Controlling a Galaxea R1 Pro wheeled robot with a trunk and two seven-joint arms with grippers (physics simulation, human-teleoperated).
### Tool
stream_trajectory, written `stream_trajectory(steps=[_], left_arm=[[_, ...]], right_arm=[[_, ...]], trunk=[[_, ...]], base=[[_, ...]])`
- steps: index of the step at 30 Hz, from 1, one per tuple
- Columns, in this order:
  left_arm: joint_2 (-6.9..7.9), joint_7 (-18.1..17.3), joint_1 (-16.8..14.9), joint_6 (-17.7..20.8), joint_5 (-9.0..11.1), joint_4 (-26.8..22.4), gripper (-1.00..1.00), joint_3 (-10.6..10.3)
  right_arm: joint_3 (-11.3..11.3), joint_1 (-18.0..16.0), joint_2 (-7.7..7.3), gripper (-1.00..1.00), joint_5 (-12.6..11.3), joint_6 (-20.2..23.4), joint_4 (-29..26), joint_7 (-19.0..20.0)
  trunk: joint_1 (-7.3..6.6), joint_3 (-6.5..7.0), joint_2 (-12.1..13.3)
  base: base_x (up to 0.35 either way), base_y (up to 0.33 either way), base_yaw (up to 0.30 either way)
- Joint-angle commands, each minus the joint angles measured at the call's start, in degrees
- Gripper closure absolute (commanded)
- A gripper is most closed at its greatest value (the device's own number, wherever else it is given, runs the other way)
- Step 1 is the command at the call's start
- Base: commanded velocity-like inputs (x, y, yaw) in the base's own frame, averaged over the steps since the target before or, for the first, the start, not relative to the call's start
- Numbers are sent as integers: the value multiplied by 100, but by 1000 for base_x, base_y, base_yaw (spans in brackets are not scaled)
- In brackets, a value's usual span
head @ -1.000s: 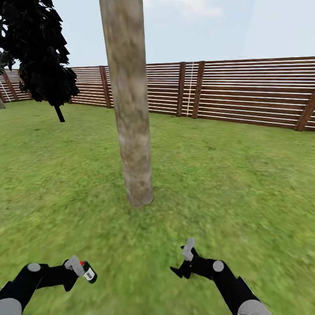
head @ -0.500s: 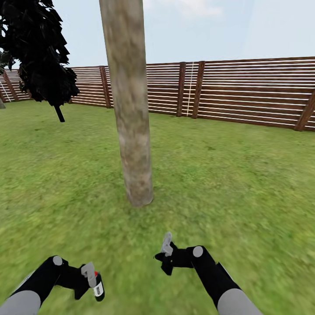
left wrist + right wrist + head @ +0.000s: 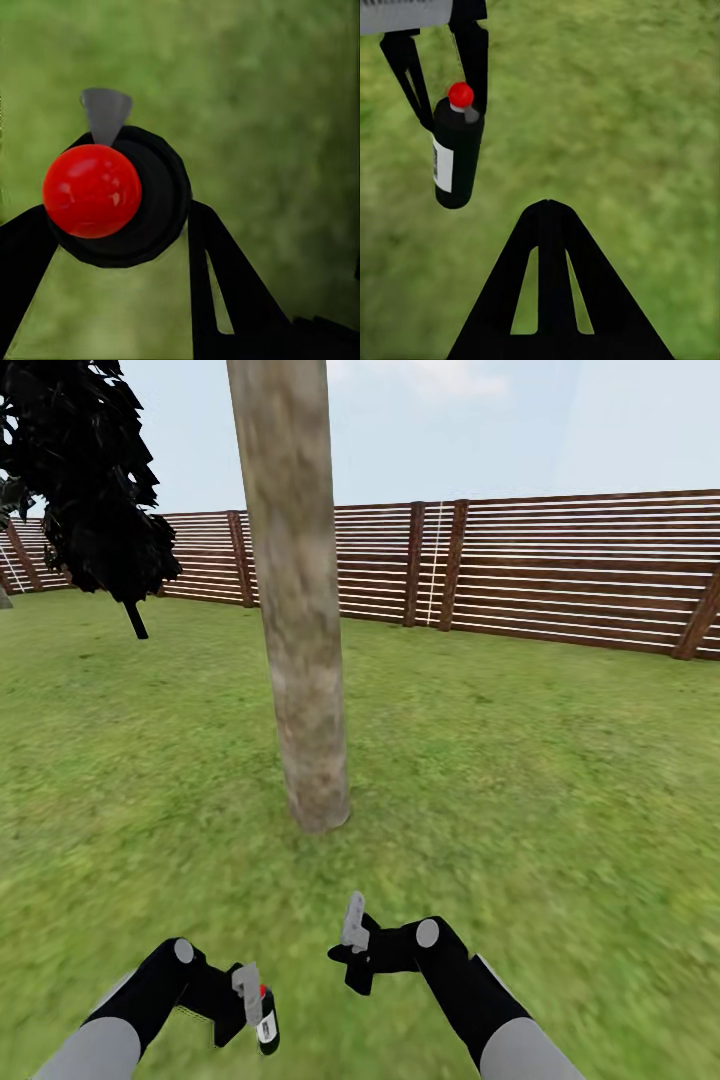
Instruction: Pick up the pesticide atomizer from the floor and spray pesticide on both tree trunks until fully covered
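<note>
Pesticide atomizer [image 3: 266, 1022]: black bottle, long axis near-vertical, clamped in left pincer [image 3: 256, 1015]; tree trunk [image 3: 300, 660] ahead, slightly right of it; right pincer [image 3: 350, 950] closed, empty, nearer trunk.

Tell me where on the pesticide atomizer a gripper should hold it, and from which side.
The black cylindrical body just below the red cap, fingers closing from two opposite sides. That is how the left gripper holds the pesticide atomizer: the round, straight-walled body suits two flat fingers, and a grip there probably leaves the red cap and grey nozzle clear to spray.
</note>
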Motion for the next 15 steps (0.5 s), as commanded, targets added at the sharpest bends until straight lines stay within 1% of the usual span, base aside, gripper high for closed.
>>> stream_trajectory(steps=[1,4,6,9,15], left_arm=[[-51,-34,-3,-30,-49,-65,100,-28],[-188,-98,-3,-30,-44,-229,100,-107],[-250,-191,-3,-29,-44,-352,100,-116],[-399,-273,-3,-25,-45,-534,100,-120],[-581,-285,-4,-30,-52,-629,100,-128]], right_arm=[[-4,-2,2,100,56,-31,-6,12],[-4,-2,2,100,56,-30,-5,12],[-4,-1,2,100,56,-31,1,12],[-4,0,2,100,56,-31,4,12],[-4,-1,2,100,56,-31,4,12]], trunk=[[-1,-5,-2],[-1,-5,-2],[-1,-5,-2],[-1,-5,-2],[-1,-5,-2]], base=[[0,0,0],[0,0,0],[0,0,0],[0,0,0],[0,0,0]])
